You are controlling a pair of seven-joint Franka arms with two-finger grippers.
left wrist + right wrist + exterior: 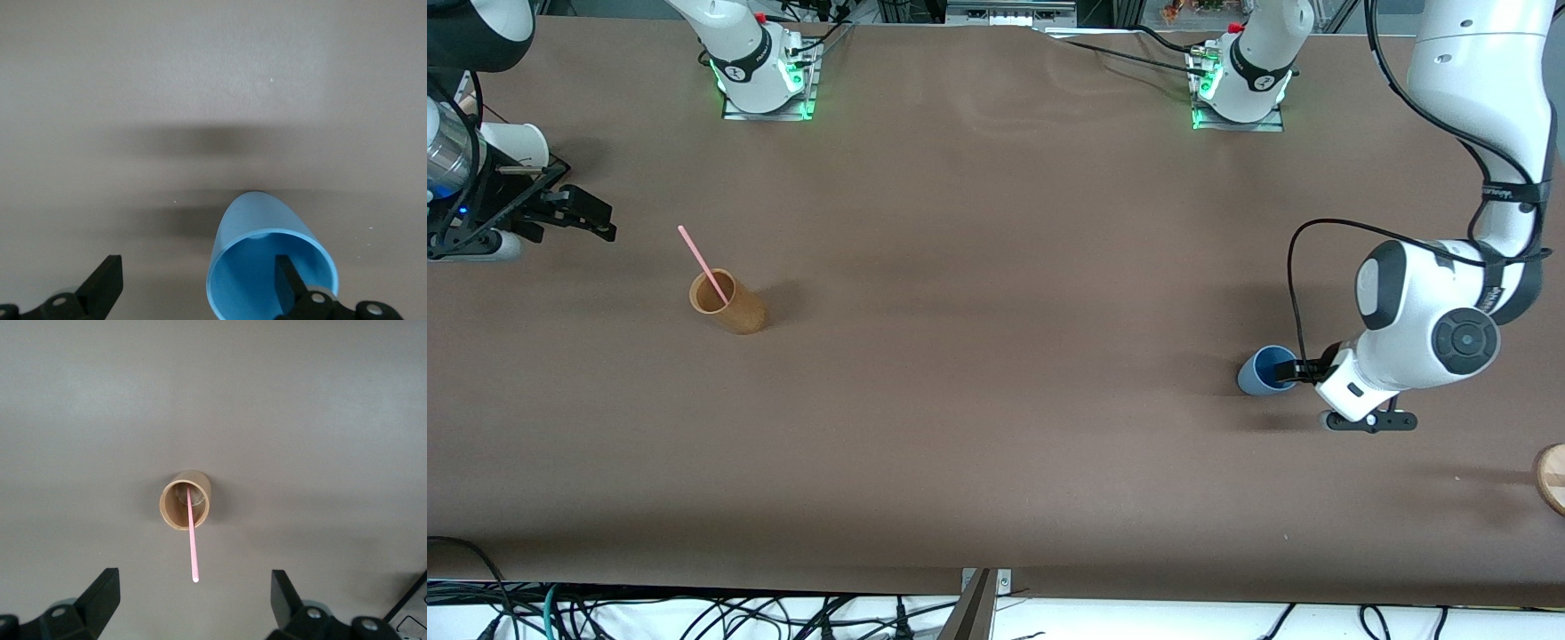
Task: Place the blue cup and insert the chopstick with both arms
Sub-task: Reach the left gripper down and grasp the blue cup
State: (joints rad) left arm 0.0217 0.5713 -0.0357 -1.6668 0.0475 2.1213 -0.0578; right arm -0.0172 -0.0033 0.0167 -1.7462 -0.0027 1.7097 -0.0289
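Brown bench (996,427) is carrying the blue cup (1266,370) near the left arm's end, where the wide-open left gripper (200,287) is straddling its rim, presumably for grasping. Right gripper (190,600), also wide, is waiting at its edge, facing the chopstick (703,252) leaning in the tan cup (729,304).

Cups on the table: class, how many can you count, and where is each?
2. The tan cup, holding the chopstick, stands toward the right arm's end; the blue cup stands toward the left arm's end.

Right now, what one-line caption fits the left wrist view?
Open left pincer straddling the blue cup's rim, one finger inside the cup, the other outside, above the brown table.
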